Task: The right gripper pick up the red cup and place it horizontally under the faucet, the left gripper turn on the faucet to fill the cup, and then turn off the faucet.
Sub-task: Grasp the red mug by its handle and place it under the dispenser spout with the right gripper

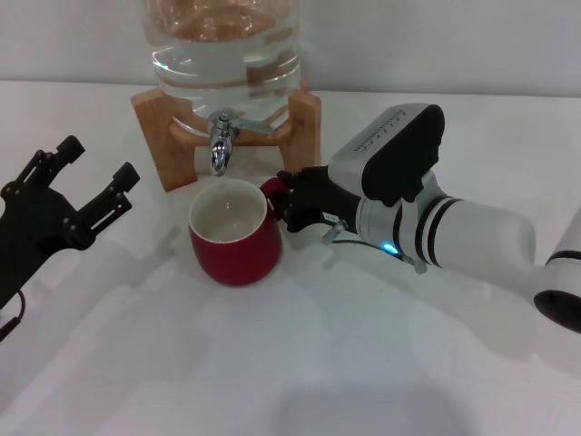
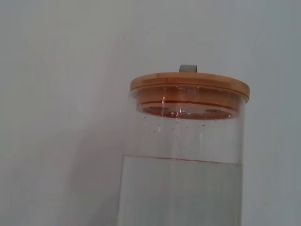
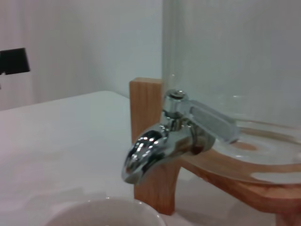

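Head view: I see the glossy dark-red ceramic cup point(image 1: 236, 234) upright at centre frame, just below the small chrome faucet point(image 1: 221, 141).

My white-armed right gripper point(image 1: 292, 202) is clenched around the cup's handle at centre right. My black left gripper point(image 1: 83, 179) hangs at left edge, prongs spread, grasping nothing, well apart from the clear water jug point(image 1: 225, 45) on its wooden stand point(image 1: 163, 136).

A mug point(image 1: 235, 234) stood upright on the table point(image 1: 272, 363) just below and in front of the faucet point(image 1: 221, 143), the right gripper point(image 1: 292, 202) at its handle, the left gripper point(image 1: 86, 177) well apart to its left.
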### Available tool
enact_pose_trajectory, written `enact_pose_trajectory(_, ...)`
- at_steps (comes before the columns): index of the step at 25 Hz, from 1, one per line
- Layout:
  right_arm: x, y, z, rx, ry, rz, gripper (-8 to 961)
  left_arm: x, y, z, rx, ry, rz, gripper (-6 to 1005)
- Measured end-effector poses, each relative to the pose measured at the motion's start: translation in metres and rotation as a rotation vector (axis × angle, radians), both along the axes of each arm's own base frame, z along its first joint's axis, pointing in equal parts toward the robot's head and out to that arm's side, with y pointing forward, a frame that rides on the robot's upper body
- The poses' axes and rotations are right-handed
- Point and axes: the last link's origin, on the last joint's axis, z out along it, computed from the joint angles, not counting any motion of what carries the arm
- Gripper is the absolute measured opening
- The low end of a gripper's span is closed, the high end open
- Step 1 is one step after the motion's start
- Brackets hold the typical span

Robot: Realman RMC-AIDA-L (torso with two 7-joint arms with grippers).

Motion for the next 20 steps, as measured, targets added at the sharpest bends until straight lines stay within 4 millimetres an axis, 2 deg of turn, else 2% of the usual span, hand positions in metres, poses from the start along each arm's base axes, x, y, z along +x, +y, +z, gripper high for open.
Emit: enact_pose_trajectory(20,0.0002,0.0089,0.0059,0.023,0.04,-0.076,195,-0.0003,0.0,0.0004,0.001,0.001,0.0,886)
